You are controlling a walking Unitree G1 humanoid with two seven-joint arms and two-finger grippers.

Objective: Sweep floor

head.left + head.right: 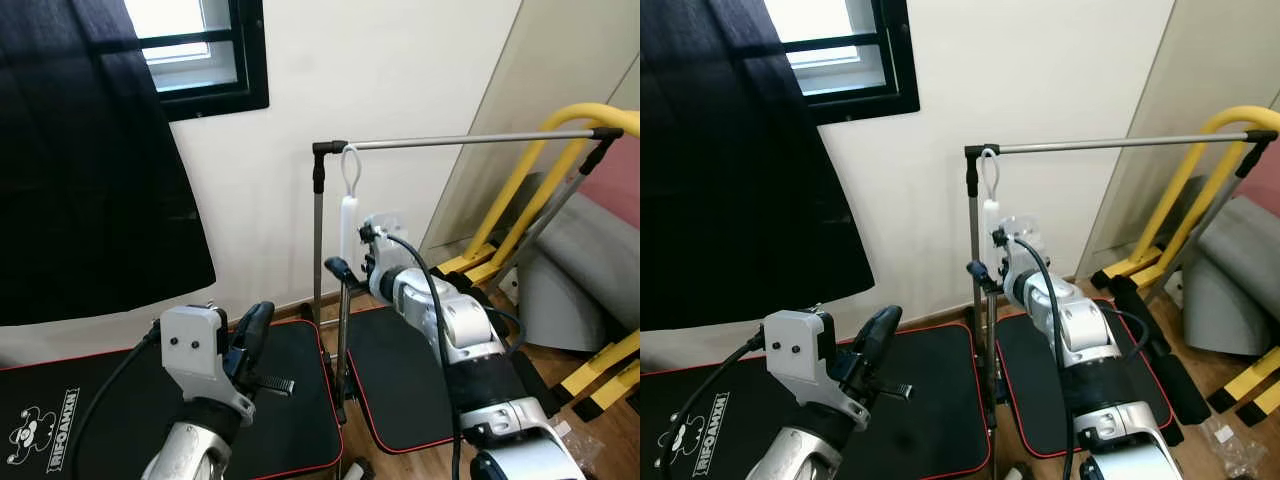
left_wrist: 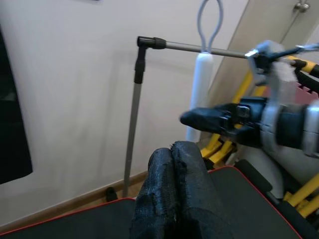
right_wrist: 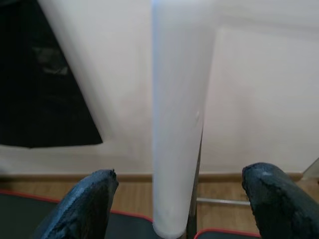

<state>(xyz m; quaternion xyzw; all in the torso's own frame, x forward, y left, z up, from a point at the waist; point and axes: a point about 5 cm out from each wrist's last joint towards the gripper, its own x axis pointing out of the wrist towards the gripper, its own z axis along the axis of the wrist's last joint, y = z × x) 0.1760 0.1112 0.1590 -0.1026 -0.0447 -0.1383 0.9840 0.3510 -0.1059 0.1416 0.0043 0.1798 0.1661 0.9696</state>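
Spread black fingers [image 3: 92, 204] of the right gripper [image 3: 182, 201] flank a smooth white plastic broom handle [image 3: 182, 114]: light, stiff, slippery, best gripped mid-shaft. Left gripper [image 2: 172, 186] is pressed together.

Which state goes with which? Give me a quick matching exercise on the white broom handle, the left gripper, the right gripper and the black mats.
Column one:
1. white broom handle
2. left gripper
3. right gripper
4. black mats

Column two:
A. fingers pressed together, holding nothing
B. lying on the floor, red-edged
C. hanging by its loop from the grey rail
D. fingers spread on either side of the handle

Pairs: 1-C, 2-A, 3-D, 4-B
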